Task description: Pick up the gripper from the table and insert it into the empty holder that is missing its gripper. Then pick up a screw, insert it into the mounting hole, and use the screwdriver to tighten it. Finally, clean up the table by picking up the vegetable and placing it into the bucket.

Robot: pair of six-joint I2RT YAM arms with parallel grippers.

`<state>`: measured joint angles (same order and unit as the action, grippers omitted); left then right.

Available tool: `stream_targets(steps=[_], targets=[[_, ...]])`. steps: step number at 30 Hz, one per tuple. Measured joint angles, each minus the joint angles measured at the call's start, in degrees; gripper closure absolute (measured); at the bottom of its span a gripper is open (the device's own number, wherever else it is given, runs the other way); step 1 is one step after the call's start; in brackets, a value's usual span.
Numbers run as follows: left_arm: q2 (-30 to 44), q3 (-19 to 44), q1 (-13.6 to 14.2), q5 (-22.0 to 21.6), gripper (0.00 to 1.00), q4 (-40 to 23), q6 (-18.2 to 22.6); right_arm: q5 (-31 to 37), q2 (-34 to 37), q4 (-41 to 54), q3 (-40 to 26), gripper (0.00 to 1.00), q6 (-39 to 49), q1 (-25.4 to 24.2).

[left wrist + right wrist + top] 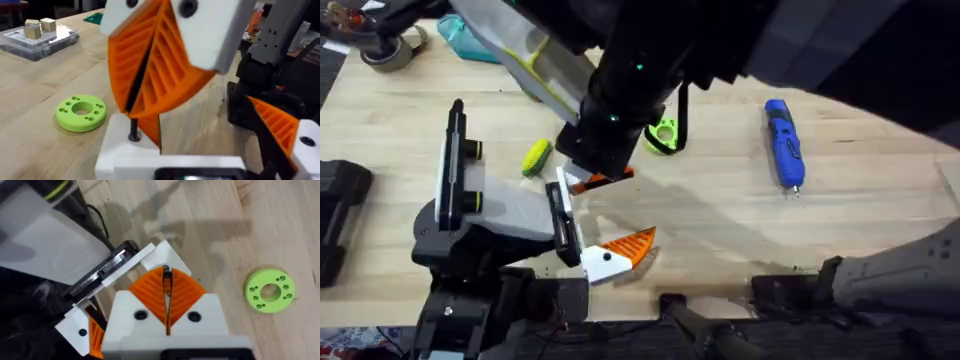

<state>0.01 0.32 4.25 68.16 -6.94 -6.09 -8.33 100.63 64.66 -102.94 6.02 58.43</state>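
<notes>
Right arm reaches across the middle and hangs close under the overhead camera, dark and blurred, hiding the far-centre of the tabletop. Right gripper [167, 287] has its orange pads pressed together with only a hairline seam. A small dark bit [167, 273] sits at the tip of that seam, too small to tell what it is or whether it's pinched. Just beyond the tip is the holder [455, 185], which is the end of the left arm, with black plates upright and lime rings on the side. The orange wedge [632, 243] is by the near edge on a white block that touches the holder's near black plate. Can't tell whether it's fully seated. Left gripper [142, 65] is too close to its own camera; its pads are wide apart, and its right-hand finger is cut off by the frame. Vegetable [536, 157] lies left of centre, just beside the right arm's shadow. Screwdriver [783, 145] lies towards the far right, well apart from everything. The green disc [663, 135] is half tucked under the right arm. The teal pouch [465, 38] at the far-left corner is cut off, and the tape roll [390, 50] is beside it.
</notes>
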Motion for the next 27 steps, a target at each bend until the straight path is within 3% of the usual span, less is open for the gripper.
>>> stream_targets(steps=[27], targets=[[0.0, 0.0, 0.0, 0.0, 0.014, 0.0, 0.0, -0.1, 0.0, 2.0, -1.3, 0.995, 0.0, 0.0]])
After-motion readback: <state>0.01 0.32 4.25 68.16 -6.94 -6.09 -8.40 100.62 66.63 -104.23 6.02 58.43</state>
